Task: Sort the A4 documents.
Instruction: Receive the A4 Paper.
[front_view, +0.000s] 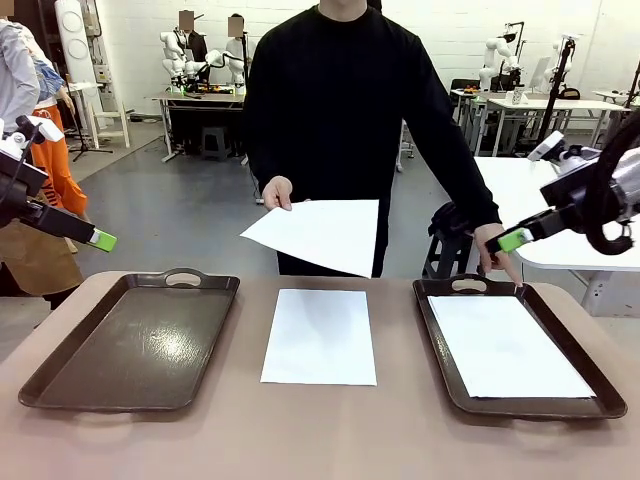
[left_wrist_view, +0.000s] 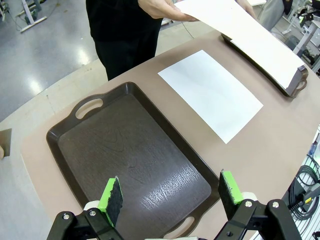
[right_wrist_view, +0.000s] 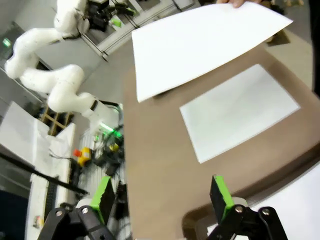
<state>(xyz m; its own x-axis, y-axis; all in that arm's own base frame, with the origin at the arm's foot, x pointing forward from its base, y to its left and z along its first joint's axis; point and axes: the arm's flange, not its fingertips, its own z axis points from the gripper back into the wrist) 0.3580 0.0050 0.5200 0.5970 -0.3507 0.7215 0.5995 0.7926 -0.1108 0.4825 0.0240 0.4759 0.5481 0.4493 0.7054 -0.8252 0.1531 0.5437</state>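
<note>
Three A4 documents show. One sheet (front_view: 320, 336) lies flat on the table between the trays, also seen from the left wrist (left_wrist_view: 210, 95) and the right wrist (right_wrist_view: 240, 112). Another sheet (front_view: 505, 347) lies in the right dark brown tray (front_view: 436, 345). A person holds the third sheet (front_view: 318, 235) (right_wrist_view: 200, 45) in one hand in the air above the table's far edge. The left tray (front_view: 130, 340) (left_wrist_view: 130, 160) is empty. My left gripper (front_view: 102, 240) (left_wrist_view: 170, 192) hangs open above the left tray. My right gripper (front_view: 510, 241) (right_wrist_view: 162, 197) hangs open over the right tray's far end.
The person's other hand (front_view: 497, 255) rests at the far rim of the right tray, just below my right gripper. Bare brown table (front_view: 320, 430) runs along the near edge in front of both trays. A white table (front_view: 560, 250) stands to the far right.
</note>
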